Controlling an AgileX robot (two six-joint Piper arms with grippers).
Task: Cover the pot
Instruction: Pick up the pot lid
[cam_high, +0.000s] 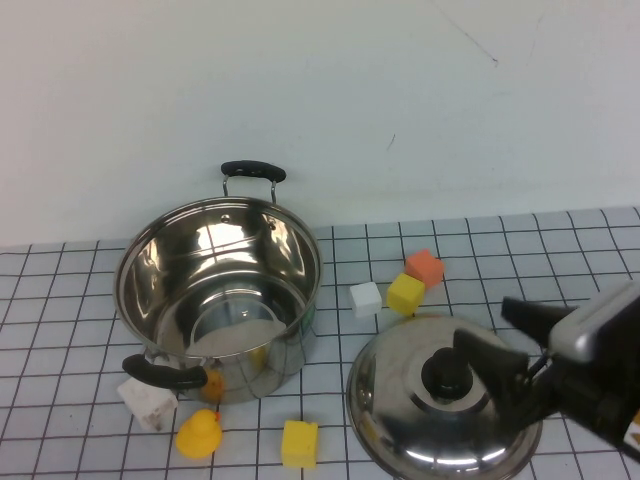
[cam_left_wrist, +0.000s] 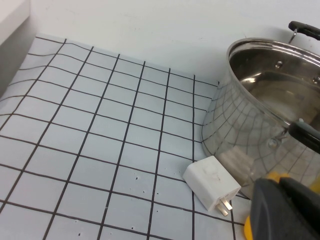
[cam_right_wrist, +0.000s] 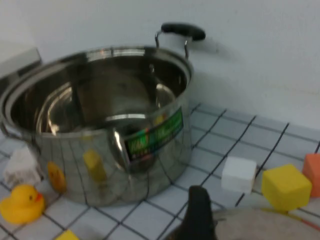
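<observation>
The pot (cam_high: 222, 262), shiny steel with two black side handles, stands open and uncovered at the table's left. It also shows in the left wrist view (cam_left_wrist: 260, 125) and the right wrist view (cam_right_wrist: 110, 145). The domed steel lid (cam_high: 415, 425) with a black knob (cam_high: 443, 375) lies on the table to the pot's right. My right gripper (cam_high: 497, 335) is open just beside the knob, one finger (cam_right_wrist: 197, 210) next to it, holding nothing. My left gripper (cam_left_wrist: 282, 210) is shut and empty, low near the pot's front left, in front of a yellow duck (cam_left_wrist: 249, 226).
A white plug charger (cam_high: 148, 402), the yellow duck (cam_high: 199, 434) and a yellow block (cam_high: 300, 443) lie in front of the pot. A white cube (cam_high: 366, 297), a yellow cube (cam_high: 406, 293) and an orange cube (cam_high: 424, 267) lie behind the lid. A wall bounds the far side.
</observation>
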